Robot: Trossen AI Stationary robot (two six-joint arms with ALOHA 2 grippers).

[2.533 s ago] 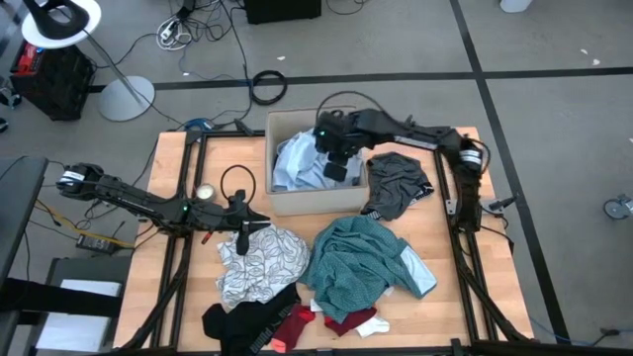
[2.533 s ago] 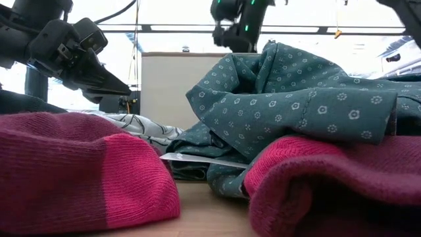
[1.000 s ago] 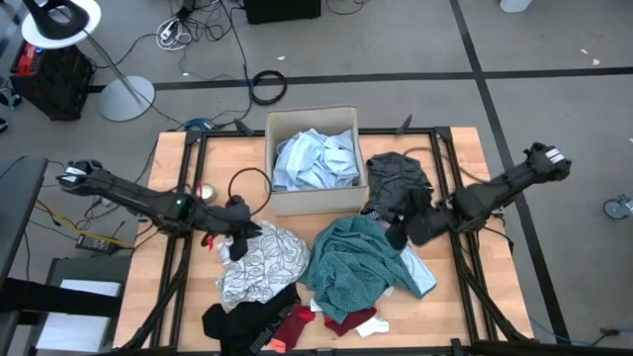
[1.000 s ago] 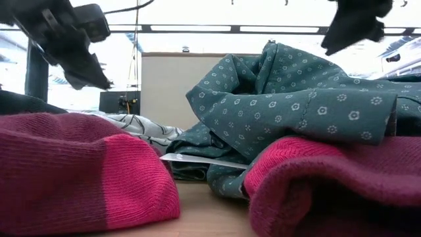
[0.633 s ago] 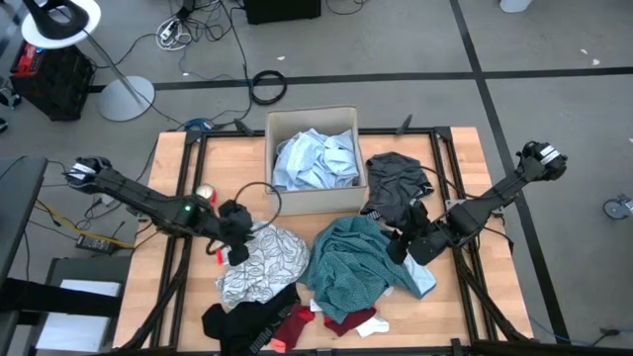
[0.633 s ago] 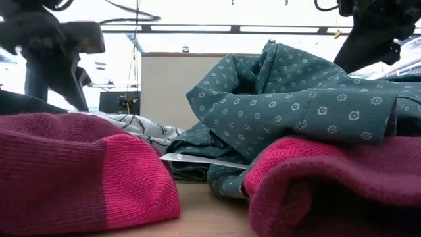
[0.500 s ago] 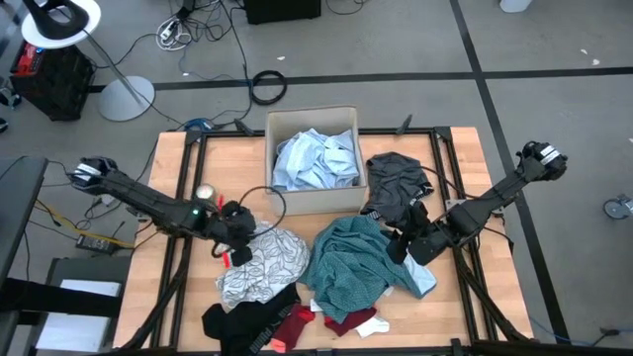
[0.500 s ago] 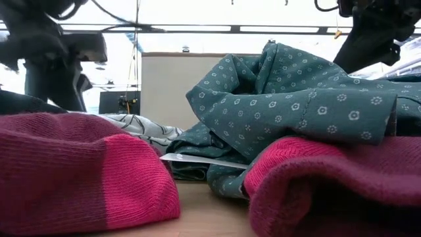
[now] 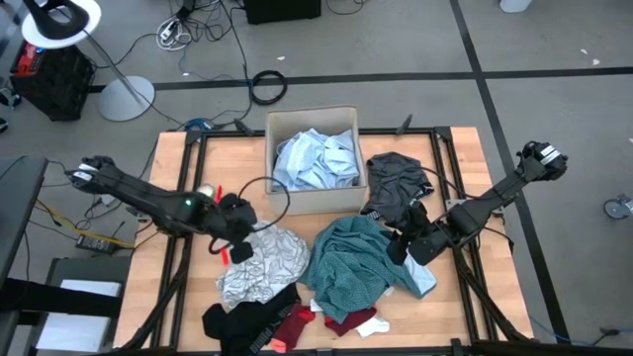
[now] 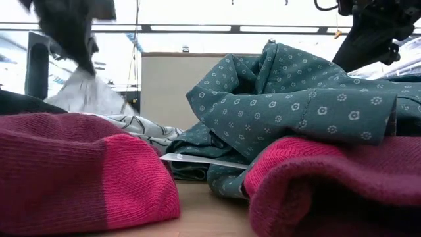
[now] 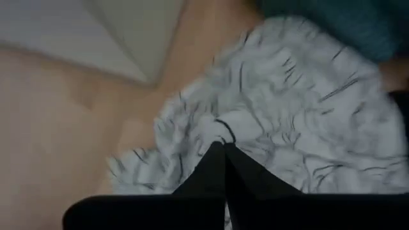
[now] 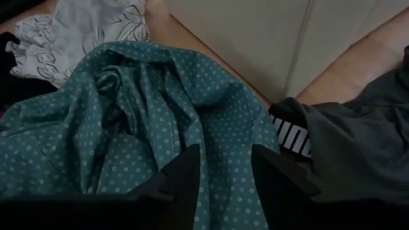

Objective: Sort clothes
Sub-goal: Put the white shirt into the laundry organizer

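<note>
My left gripper (image 11: 223, 152) is pinching the silvery white garment (image 9: 259, 262) shut-fingered — cardboard box (image 9: 312, 203) beside; right gripper (image 12: 225, 160) is hanging open over the teal garment (image 9: 353, 265).

Left gripper (image 11: 223, 150) seemingly closed; right gripper (image 12: 227, 163) parted.

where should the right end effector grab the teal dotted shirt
Best bet: the raised fold at the teal dotted shirt's top edge, nearest the right end effector, coming straight down from above. The shirt lies in a crumpled heap, and the low view shows that ridge standing highest, so open fingers can likely pinch it without catching the dark garment beside it.
</note>
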